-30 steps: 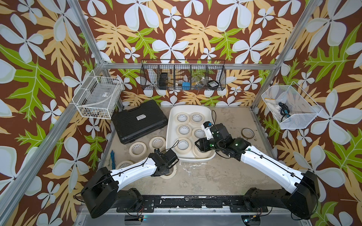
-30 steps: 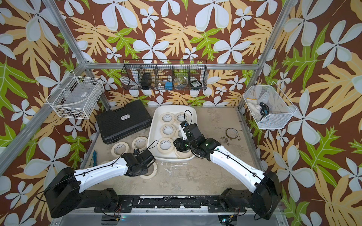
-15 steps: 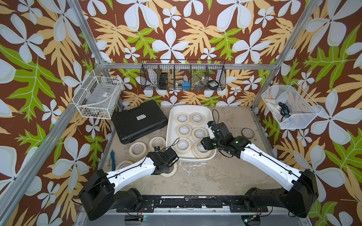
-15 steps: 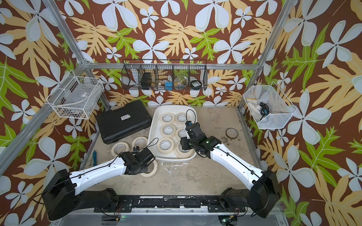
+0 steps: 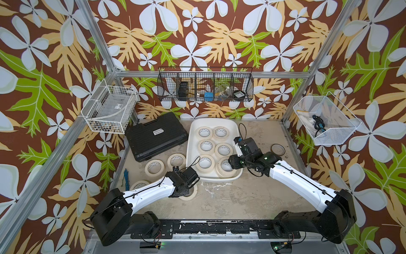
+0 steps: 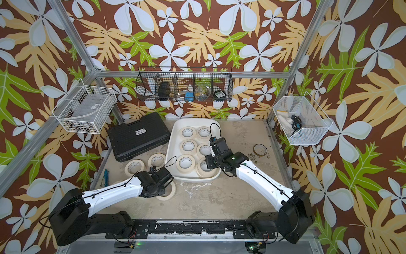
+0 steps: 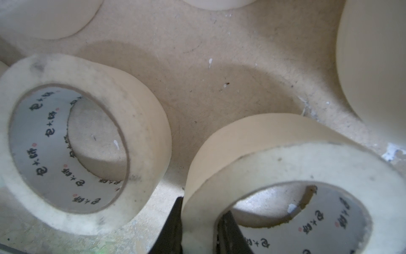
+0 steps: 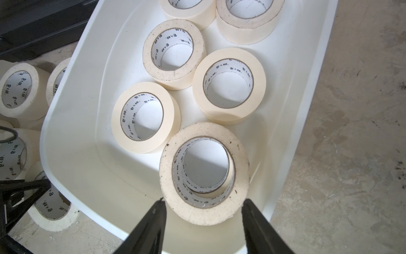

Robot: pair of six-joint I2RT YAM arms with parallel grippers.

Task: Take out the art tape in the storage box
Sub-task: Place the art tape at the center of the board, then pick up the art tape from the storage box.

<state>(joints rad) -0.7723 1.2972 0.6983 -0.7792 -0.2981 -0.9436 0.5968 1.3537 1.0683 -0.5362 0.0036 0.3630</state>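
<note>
Left pincer (image 7: 201, 206) clamped on the wall of a roll (image 7: 285, 162), at the surface (image 7: 219, 77) just outside the box (image 8: 72, 132): release due, I reckon. Right pincer (image 8: 204, 200) half open, empty, over the stacked roll (image 8: 204, 130) inside; next, straddle its wall, close.

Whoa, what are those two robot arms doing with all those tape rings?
They are taking art tape out of the white storage box. The left pincer is shut on the wall of one roll, low at the table in front of the box, near other rolls already laid out. The right pincer hangs open above the nearest roll in the box, which sits on top of another.
</note>
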